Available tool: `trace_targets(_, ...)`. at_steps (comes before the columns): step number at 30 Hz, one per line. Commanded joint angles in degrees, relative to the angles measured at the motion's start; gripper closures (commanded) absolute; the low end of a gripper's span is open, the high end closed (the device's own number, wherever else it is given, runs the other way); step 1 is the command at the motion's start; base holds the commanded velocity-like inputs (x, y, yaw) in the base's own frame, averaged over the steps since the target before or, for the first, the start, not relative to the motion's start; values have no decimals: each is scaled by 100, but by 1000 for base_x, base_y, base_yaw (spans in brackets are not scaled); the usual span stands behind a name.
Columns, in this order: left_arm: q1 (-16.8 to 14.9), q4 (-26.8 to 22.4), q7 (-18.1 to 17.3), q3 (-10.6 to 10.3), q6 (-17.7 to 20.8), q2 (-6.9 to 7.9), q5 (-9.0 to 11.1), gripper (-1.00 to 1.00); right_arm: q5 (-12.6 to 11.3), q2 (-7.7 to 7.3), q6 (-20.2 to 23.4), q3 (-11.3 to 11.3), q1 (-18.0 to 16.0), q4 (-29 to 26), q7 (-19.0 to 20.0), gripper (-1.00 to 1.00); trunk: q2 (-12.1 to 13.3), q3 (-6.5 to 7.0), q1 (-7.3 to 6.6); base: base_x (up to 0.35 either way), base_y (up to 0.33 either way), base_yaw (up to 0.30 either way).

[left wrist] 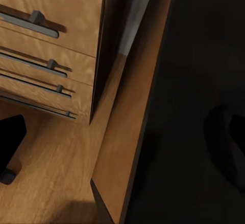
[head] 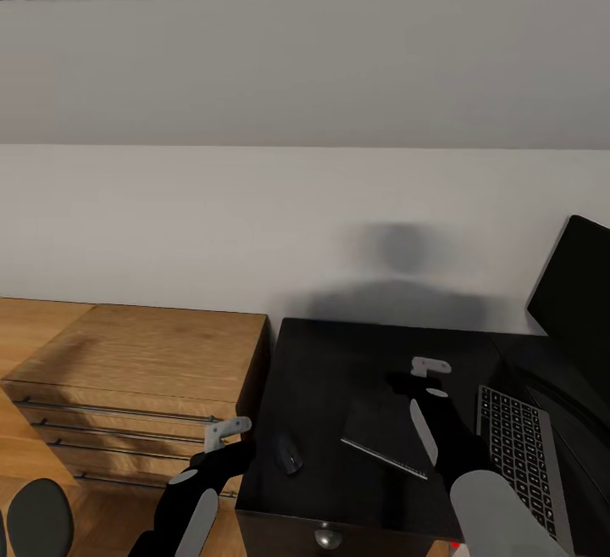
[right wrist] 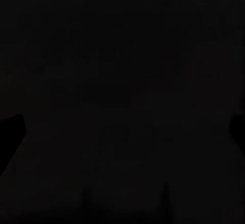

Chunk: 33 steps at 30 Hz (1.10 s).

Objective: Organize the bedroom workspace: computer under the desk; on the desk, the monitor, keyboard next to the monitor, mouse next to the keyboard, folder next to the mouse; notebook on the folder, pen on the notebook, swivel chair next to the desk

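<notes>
The black-topped desk (head: 339,353) stands against the wall. Its wood side and top edge (left wrist: 127,132) also appear in the left wrist view. The monitor (head: 576,294) is at its right end, with the keyboard (head: 512,447) in front of it. The small dark mouse (head: 288,453) lies near the desk's left front corner. The thin dark notebook (head: 377,430) lies flat in the middle. My right gripper (head: 405,387) (right wrist: 122,127) hovers open over the notebook's far edge. My left gripper (head: 241,448) (left wrist: 122,132) is open beside the desk's left edge, near the mouse. Folder, pen and computer are out of view.
A light-wood dresser (head: 144,362) with long bar handles (left wrist: 35,22) stands directly left of the desk, with only a narrow gap between them. Wood floor (left wrist: 56,173) lies below. A silver drawer knob (head: 328,536) shows on the desk front. A dark grey rounded shape (head: 38,519) sits at the lower left.
</notes>
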Motion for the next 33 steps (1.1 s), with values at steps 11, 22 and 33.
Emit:
trace_targets(11,-4,-6,63,-14,5,1,60,-100,4,-155,53,-115,-46,567,-11,-100,-4,-7,0,0,0,0)
trace_targets(22,-4,-20,61,-134,1,-2,59,-100,3,-176,58,-111,-48,852,-10,-100,-4,-7,0,0,0,0)
trace_targets(33,-4,-59,61,-204,3,1,60,-100,1,-178,37,-111,-150,1212,-4,-100,-4,-7,0,0,0,0)
